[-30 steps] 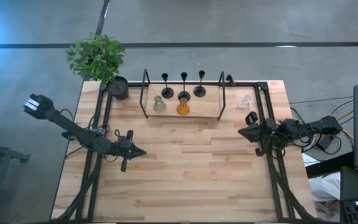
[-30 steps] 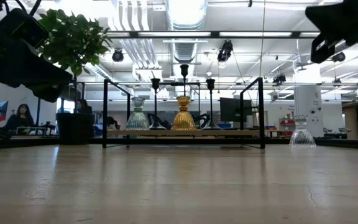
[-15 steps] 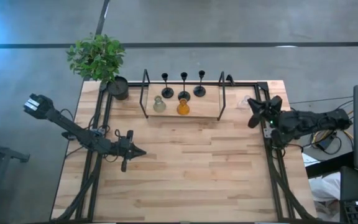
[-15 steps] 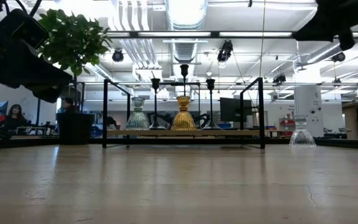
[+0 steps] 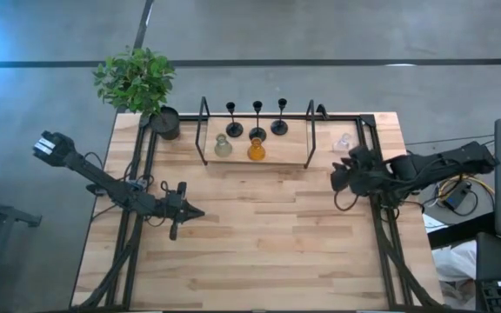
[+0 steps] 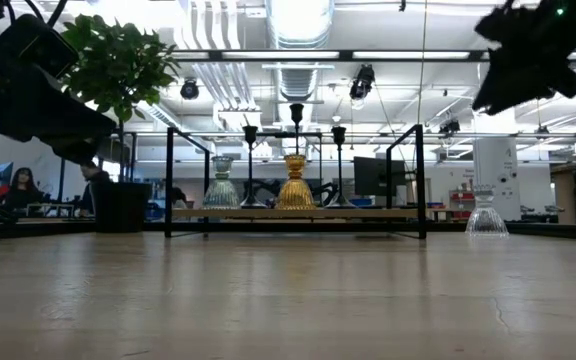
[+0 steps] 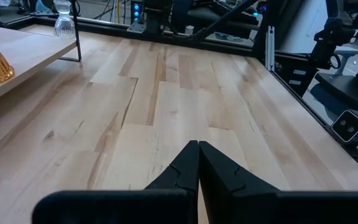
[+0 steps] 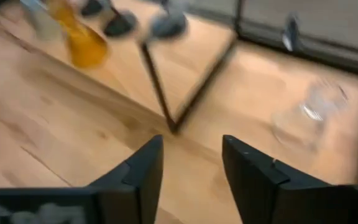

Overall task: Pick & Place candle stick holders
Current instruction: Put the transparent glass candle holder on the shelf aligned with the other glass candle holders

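Three black stemmed holders [image 5: 257,120], a grey-green glass holder [image 5: 223,146] and an amber glass holder [image 5: 256,149] stand on a wooden shelf with a black frame [image 5: 255,159] at the table's far side. The clear glass holder [image 5: 344,142] stands on the table right of the shelf; it also shows in the right wrist view [image 8: 306,118]. My right gripper [image 5: 337,176] is open and empty, in the air near and slightly left of the clear holder. My left gripper [image 5: 197,212] is shut and empty over the table's left middle.
A black pot with a green plant [image 5: 163,122] stands at the far left corner. Black frame rails [image 5: 381,217] run along the table's left and right sides. Bare wooden tabletop [image 5: 268,235] lies between the arms.
My right gripper has swung first toward the table's far edge near the clear holder, then back toward the near-left, turning as it went. It ends a little nearer the shelf's right end. Its fingers have begun to open. The holders have not moved.
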Tool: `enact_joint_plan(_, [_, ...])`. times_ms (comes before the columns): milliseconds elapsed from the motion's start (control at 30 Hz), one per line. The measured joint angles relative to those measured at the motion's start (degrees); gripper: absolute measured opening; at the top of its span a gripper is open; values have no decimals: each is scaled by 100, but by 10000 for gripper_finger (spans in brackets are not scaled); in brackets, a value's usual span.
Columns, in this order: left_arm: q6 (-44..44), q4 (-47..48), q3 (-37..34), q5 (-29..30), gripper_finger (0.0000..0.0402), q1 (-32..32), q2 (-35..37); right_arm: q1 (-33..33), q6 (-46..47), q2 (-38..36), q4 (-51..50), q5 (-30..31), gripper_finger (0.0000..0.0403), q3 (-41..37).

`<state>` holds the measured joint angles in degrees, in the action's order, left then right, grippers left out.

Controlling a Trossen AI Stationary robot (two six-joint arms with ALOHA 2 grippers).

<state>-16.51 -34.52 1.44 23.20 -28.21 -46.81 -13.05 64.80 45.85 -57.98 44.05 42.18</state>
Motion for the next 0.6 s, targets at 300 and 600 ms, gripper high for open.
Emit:
enact_joint_plan(300, [1, 20, 1, 0, 14, -2, 0, -467, 1735, 266, -283, 616, 223, -581])
enact_joint_plan(600, [2, 80, 2, 0, 14, 0, -6, -606, 2578, 544, 1422, 1339, 281, -1877])
